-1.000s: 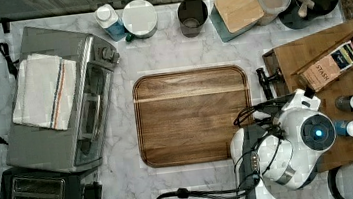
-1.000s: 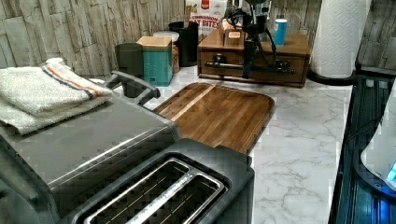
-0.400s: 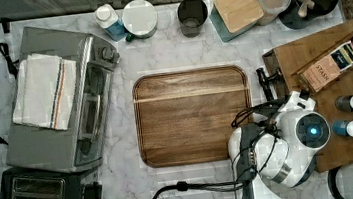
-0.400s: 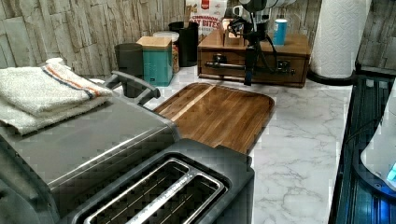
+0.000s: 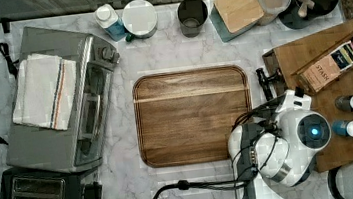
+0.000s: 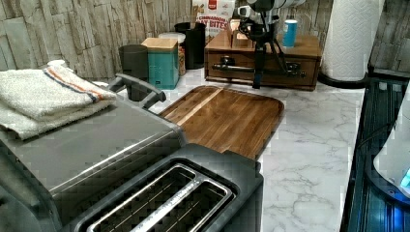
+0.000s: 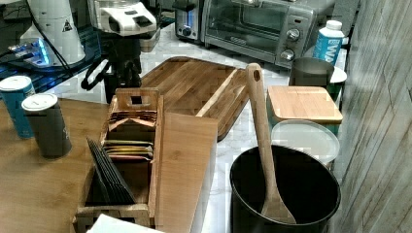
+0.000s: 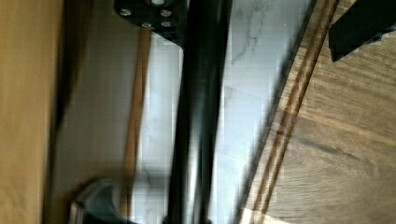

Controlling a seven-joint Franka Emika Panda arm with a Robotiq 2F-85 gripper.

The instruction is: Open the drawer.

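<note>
Gripper point(image 6: 258, 72), upper centre of the left view, is hanging at the drawer point(image 6: 263, 67) handle point(image 6: 232, 67); fingers open. Next: pulling outward.

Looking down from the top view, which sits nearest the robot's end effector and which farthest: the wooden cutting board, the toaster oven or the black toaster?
1. Cutting board, just to the top view's left of the end effector.
2. Toaster oven, far left.
3. Black toaster, lower-left corner.
</note>
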